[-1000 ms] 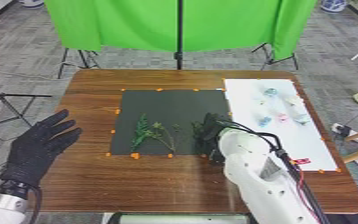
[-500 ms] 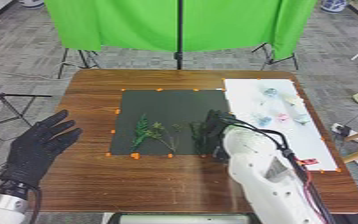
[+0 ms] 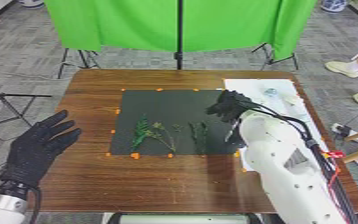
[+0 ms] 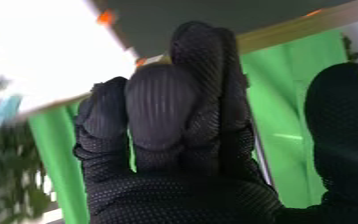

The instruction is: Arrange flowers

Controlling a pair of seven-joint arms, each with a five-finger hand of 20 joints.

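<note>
In the head view, my right hand [image 3: 230, 104] is over the border between the dark mat [image 3: 167, 102] and the white sheet [image 3: 248, 86], its fingers relaxed and holding nothing. My left hand [image 3: 40, 147] stands open left of the mat. Three green sprigs lie on the mat's near half: a leafy one [image 3: 141, 132], a branching one [image 3: 162, 135] and a narrow dark one [image 3: 198, 136]. A bluish flower [image 3: 270, 92] lies on the white sheet; my right arm hides much of that sheet. In the right wrist view, the right hand [image 4: 180, 125] has fingers curled and thumb apart.
Orange tape pieces mark the edges of mat and sheet. The brown wooden table [image 3: 158, 185] surrounds both. Behind it hang a green cloth [image 3: 122, 25] and thin black stands. A person's shoes are on the floor at the right.
My right hand has moved away from the narrow dark sprig, up and to the right toward the white sheet. That sprig is now uncovered on the mat. The left hand has kept still.
</note>
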